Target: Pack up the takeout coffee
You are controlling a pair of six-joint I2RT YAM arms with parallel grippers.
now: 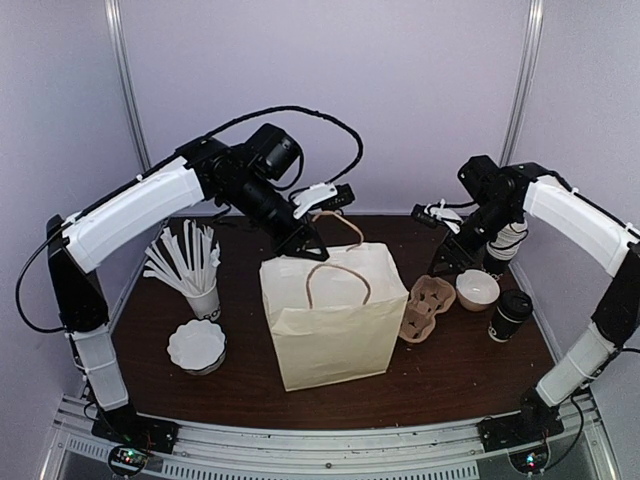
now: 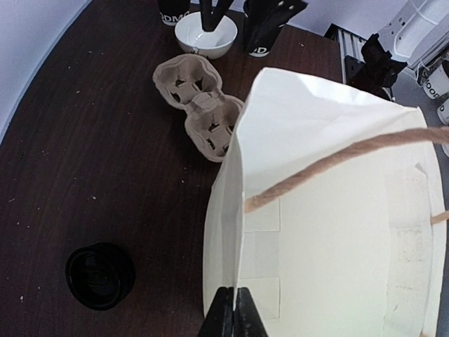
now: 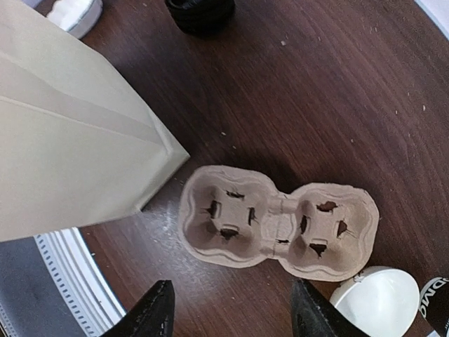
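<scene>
You're working on a dark brown wooden table (image 1: pixel 150 390), flecked with pale specks in the wrist views, with a ribbed metal rail (image 1: pixel 320 440) along its 6 o'clock edge. Plain lilac walls (image 1: pixel 420 90) close it in, and two metal posts (image 1: pixel 125 80) stand at the back.

Count what's on it:
- One cream paper bag (image 1: pixel 330 325) stands upright and open at the centre, with two twine handles.
- One pulp cup carrier (image 1: pixel 424 306) with two wells lies just beside the bag at its 3 o'clock.
- One white bowl (image 1: pixel 477 290) sits just beyond the carrier.
- One takeout coffee (image 1: pixel 511 316) — dark cup, black lid, upright — stands at the table's 3 o'clock, near the bowl and well apart from the bag.
- One stack of lidless cups (image 1: pixel 508 240) sits at 2 o'clock, partly behind your right arm.
- One white cup of straws (image 1: pixel 203 300) stands at 9 o'clock.
- One stack of white ruffled pieces (image 1: pixel 197 347) sits near the straws, toward 8.
- One round black object (image 2: pixel 100 275) lies on the table near the bag, seen only from the wrists — you can't tell what it is.

Your left gripper (image 2: pixel 231 312) is pinched closed on the bag's far rim, around its 11 o'clock. Your right gripper (image 3: pixel 231 298) hangs over the carrier, fingers spread wide, holding nothing.
</scene>
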